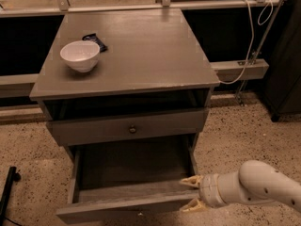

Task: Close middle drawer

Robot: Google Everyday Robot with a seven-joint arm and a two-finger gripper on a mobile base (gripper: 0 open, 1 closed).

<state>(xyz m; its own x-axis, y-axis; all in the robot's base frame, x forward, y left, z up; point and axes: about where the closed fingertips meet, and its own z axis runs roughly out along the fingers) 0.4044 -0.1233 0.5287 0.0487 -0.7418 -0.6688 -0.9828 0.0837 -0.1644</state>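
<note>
While the middle drawer [123,205] stands pulled well out at the bottom centre of the frame, its deep box showing nothing inside, the one tool [185,195] sits at the drawer's right front corner in the lower right. Its two pale fingers [192,181] are spread apart, one at the top edge of the drawer front and one lower against the front face, closed on nothing. Two drawers are in view: the open one and, above it, the upper drawer [94,132], pushed in, with one small round dark knob [132,129] at its centre. On the grey table [150,55] in the upper left stand one white bowl [80,55] and, just behind it, one dark packet [95,42]. One white cable [248,44] hangs at the upper right.
</note>
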